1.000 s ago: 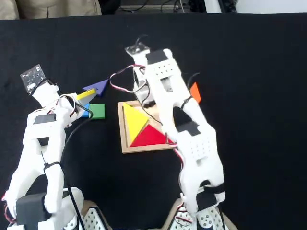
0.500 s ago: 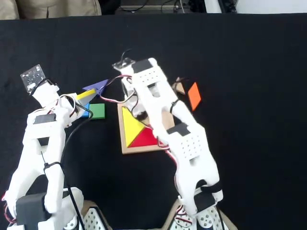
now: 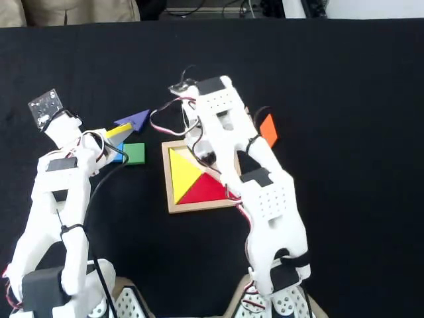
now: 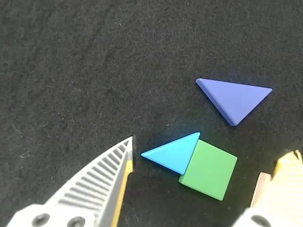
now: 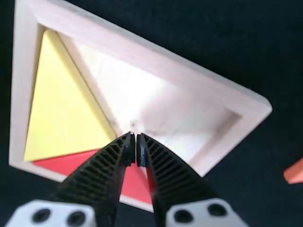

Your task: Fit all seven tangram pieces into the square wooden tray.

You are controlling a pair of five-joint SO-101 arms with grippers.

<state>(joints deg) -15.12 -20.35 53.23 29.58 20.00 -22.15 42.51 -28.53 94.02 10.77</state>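
Observation:
The square wooden tray (image 3: 169, 202) lies mid-table, holding a yellow triangle (image 3: 182, 172) and a red triangle (image 3: 202, 191); its other half is bare wood (image 5: 142, 94). My right gripper (image 5: 134, 142) hangs shut just above the tray's middle, at the yellow triangle's (image 5: 61, 113) tip, holding nothing. A purple triangle (image 4: 234, 97), a blue triangle (image 4: 173, 152) and a green square (image 4: 208, 170) lie left of the tray. My left gripper (image 4: 209, 149) is open above the blue and green pieces. An orange piece (image 3: 268, 129) lies right of the tray.
The right arm (image 3: 232, 139) covers the tray's far right part in the high view. The black cloth table (image 3: 344, 99) has free room on the right and at the back. The orange piece (image 5: 294, 172) shows beyond the tray's corner.
The right arm swung left over the tray, then back right and slightly forward. A tan piece beside the orange one showed briefly and is hidden again. The left arm has not moved.

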